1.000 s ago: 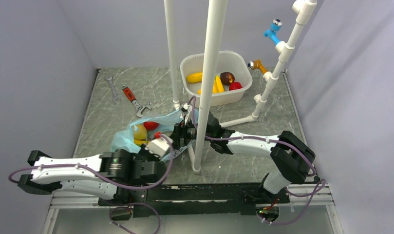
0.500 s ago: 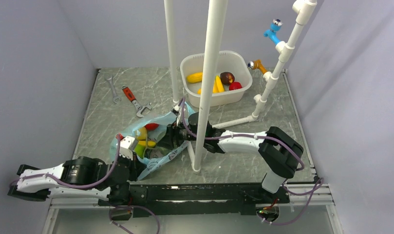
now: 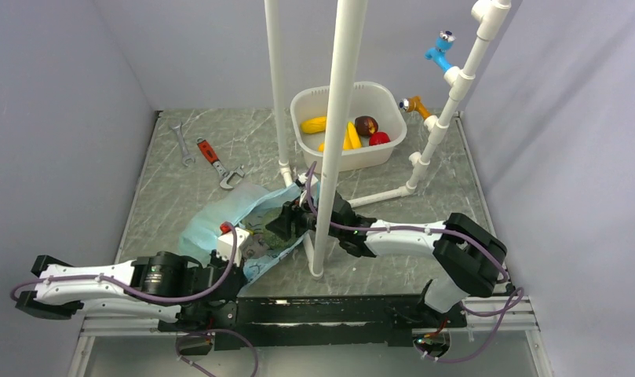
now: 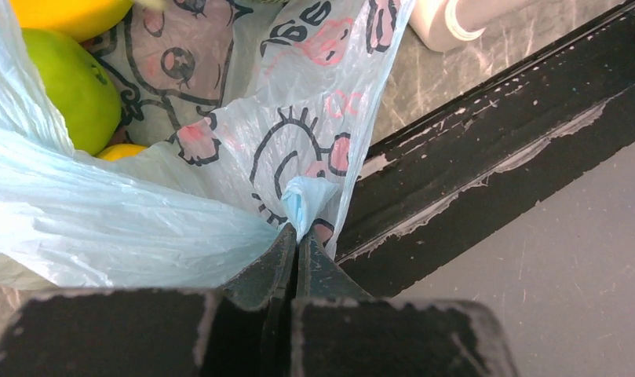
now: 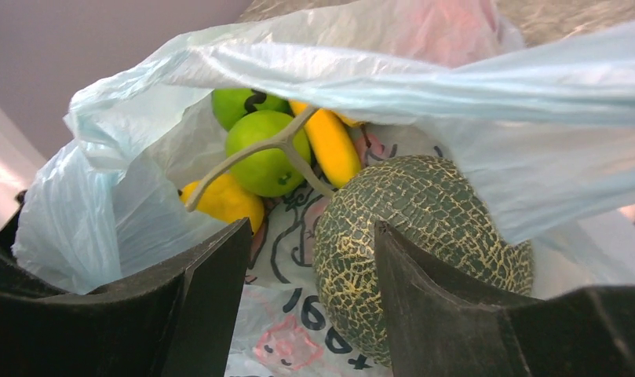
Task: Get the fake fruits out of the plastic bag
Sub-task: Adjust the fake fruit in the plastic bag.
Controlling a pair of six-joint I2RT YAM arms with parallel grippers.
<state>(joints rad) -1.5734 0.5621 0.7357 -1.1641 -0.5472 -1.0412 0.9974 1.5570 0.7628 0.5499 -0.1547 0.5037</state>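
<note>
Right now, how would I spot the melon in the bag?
Find the light blue plastic bag lying in front of the white tub. Inside its open mouth, nearest the right gripper, sits the melon: big, round, dark green with a cracked net, unlike the smooth green and yellow fruits behind.

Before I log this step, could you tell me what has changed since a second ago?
The left tool, shut on the plastic bag, pulled its edge back toward the near-left, stretching the mouth open. The right tool started closing on the green melon. The white tub and wrenches stayed put.
</note>
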